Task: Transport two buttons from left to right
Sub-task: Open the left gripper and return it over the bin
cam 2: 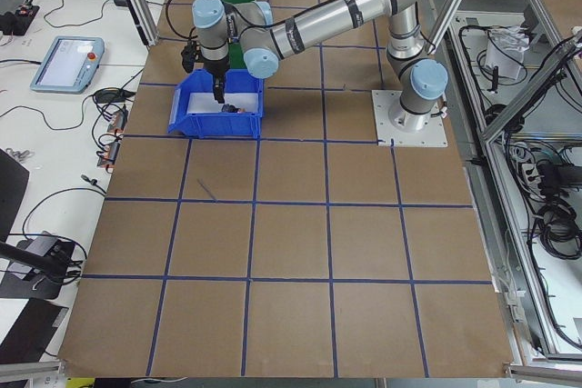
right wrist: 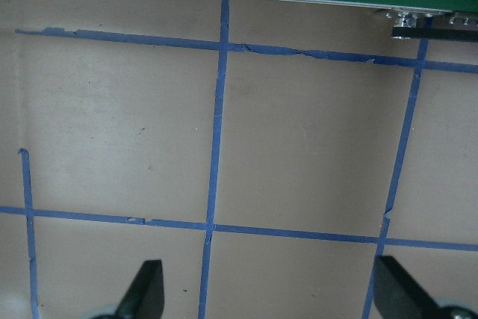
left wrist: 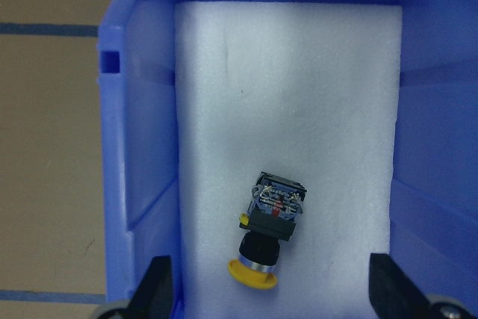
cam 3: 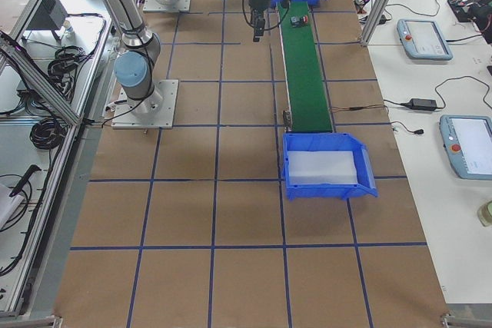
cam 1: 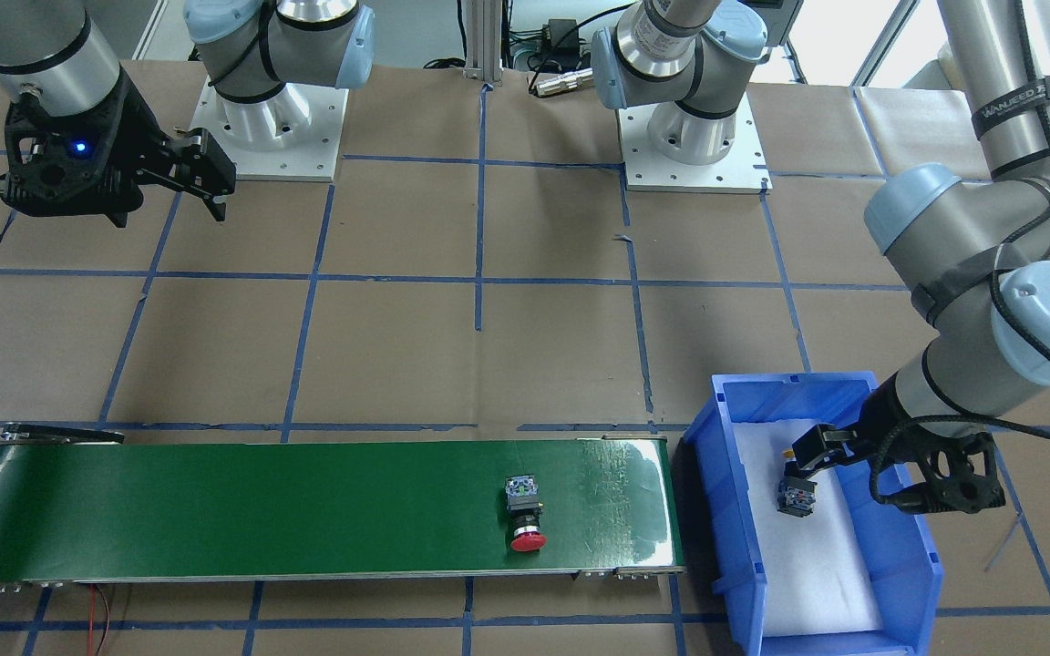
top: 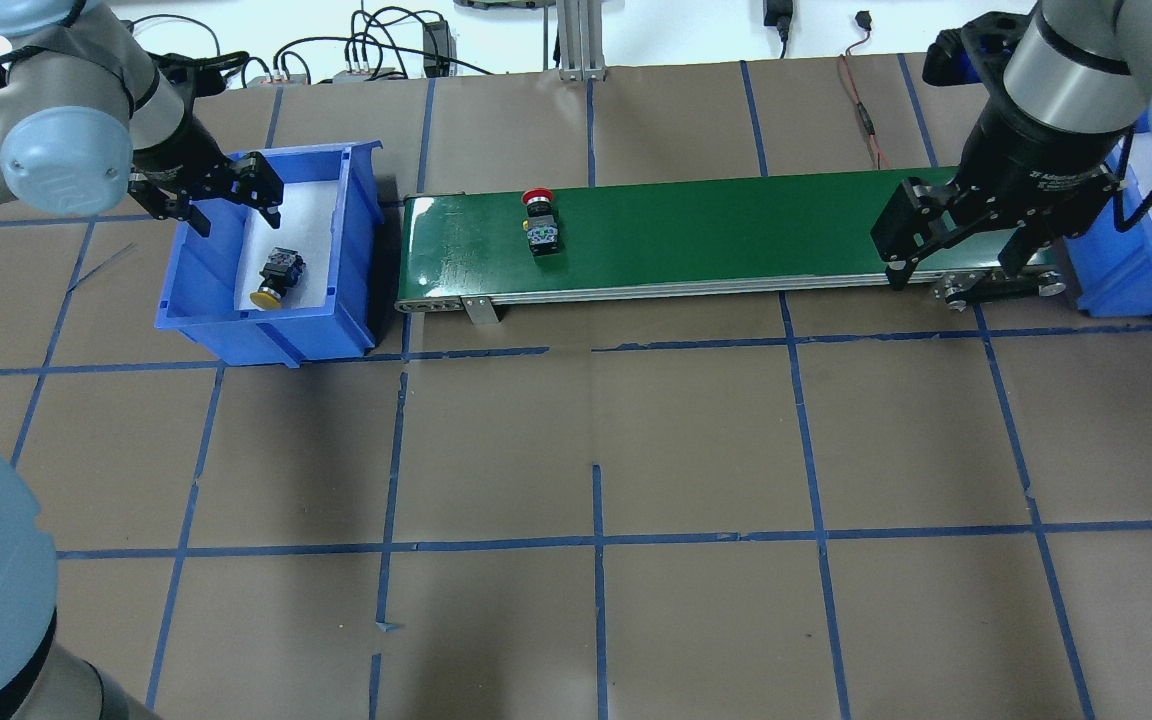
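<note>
The yellow button (left wrist: 269,233) lies on its side on white foam in the left blue bin (top: 266,335); it also shows in the overhead view (top: 276,275) and the front view (cam 1: 797,497). My left gripper (top: 236,215) hangs open just above it, a fingertip (left wrist: 157,289) on each side in the left wrist view. The red button (top: 539,222) lies on the green conveyor belt (top: 736,220) near its left end, cap toward the far side; it also shows in the front view (cam 1: 525,519). My right gripper (top: 951,270) is open and empty above the table by the belt's right end.
A second blue bin (top: 1126,270) with white foam stands at the belt's right end, empty in the exterior right view (cam 3: 327,182). Brown paper with a blue tape grid covers the table. The arm bases (cam 1: 270,118) stand at the robot's side.
</note>
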You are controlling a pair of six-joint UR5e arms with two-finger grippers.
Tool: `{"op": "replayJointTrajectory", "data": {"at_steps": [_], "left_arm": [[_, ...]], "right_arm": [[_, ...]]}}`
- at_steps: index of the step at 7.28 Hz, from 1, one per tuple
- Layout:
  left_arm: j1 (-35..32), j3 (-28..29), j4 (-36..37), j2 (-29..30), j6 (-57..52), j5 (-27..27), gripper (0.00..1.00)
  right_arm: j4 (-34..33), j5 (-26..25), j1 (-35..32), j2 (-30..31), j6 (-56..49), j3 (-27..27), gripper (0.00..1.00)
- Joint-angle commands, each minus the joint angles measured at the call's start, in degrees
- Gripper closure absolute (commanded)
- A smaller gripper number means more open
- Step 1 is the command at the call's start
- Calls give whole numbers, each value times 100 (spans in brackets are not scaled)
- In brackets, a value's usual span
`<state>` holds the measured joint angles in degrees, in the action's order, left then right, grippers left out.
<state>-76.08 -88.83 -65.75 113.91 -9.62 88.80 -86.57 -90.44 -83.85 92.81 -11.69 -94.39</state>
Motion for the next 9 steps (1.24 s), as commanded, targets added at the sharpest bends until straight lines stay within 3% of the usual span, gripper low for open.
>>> {"op": "replayJointTrajectory", "data": {"at_steps": [1, 9], "left_arm": [[-39, -187, 106, 0, 31, -3, 13], [-56, -205, 686, 535, -532, -20, 18]], "right_arm": [[0, 0, 0, 0, -9, 0, 0], [0, 9, 0, 0, 0, 0, 0]]}}
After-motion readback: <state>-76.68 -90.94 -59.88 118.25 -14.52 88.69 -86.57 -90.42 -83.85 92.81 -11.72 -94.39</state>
